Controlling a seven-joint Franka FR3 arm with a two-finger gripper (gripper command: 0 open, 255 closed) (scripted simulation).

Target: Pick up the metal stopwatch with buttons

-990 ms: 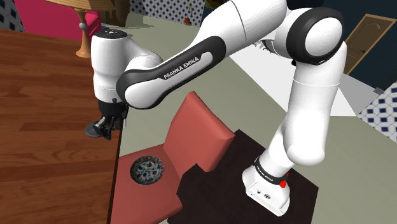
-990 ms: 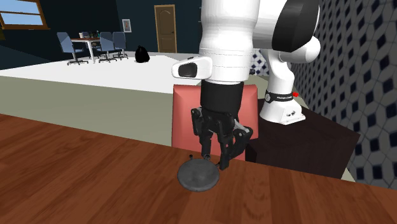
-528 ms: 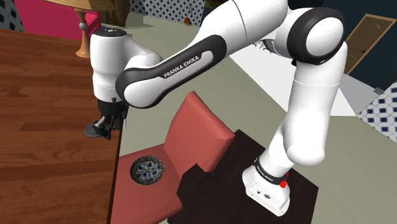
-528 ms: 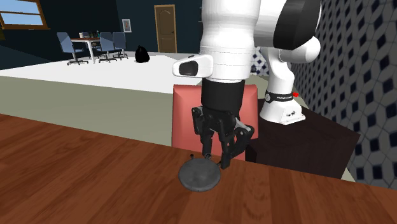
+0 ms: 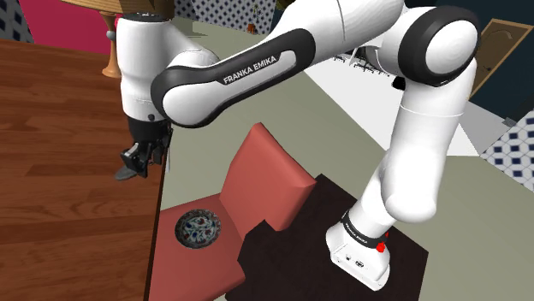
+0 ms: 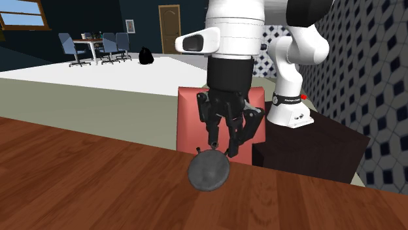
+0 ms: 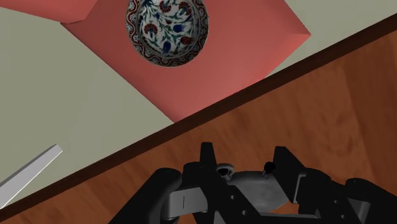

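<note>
Over the desk (image 6: 85, 186), near its edge, the grey stopwatch (image 6: 208, 172) is clasped, tilted, between the gripper's (image 6: 221, 149) fingers.

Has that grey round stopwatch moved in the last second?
Yes. The stopwatch has risen off the wooden table, clasped in the gripper, and now hangs tilted, its top crossing the table's far edge in the second exterior view.
</note>
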